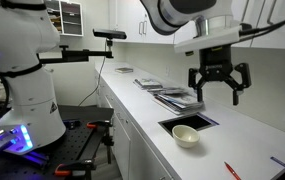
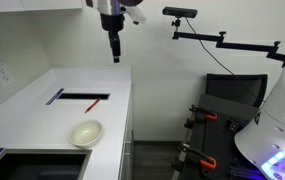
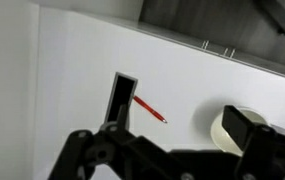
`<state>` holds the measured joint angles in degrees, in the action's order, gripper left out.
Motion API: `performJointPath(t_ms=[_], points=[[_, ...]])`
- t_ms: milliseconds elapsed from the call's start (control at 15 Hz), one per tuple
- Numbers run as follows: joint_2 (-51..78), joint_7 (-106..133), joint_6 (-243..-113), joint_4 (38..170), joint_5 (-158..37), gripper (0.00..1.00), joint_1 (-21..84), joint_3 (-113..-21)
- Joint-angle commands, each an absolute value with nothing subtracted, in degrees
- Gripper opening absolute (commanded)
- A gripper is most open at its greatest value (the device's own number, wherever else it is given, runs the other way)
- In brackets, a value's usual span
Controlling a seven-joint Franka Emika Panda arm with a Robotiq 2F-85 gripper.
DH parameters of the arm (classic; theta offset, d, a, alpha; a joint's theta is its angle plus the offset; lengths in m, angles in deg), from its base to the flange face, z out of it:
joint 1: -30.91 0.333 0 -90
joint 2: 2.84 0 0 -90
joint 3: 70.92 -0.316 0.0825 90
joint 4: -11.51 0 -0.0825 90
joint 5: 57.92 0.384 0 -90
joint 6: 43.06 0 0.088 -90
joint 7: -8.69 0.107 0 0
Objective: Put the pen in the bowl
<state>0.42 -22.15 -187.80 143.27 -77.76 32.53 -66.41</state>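
Spread wide and empty, the gripper [image 3: 167, 150] fills the bottom of the wrist view. Below it the red pen [image 3: 150, 108] lies on the white counter [image 3: 72, 70], just beside a dark strip [image 3: 122, 98]. The bowl [image 3: 225, 125] shows partly from behind one finger. Only the exterior views show height: the gripper hangs well above the counter, with pen and bowl apart beneath it and the bowl near a dark recess [image 1: 187, 122].
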Motion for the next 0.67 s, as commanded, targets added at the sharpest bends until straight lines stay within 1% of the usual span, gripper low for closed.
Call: performJointPath(t_ms=[0,267,333,600], points=[[11.05,-33.19,-189.85,134.5,-76.1,1.0,30.66,-69.82],[20.02,-47.59,-189.12,127.04,-74.35,1.0,26.45,-74.96],[18.07,-40.85,-189.83,129.61,-76.35,1.0,28.04,-73.36],[20.58,-45.53,-189.87,127.06,-75.65,1.0,26.64,-74.56]])
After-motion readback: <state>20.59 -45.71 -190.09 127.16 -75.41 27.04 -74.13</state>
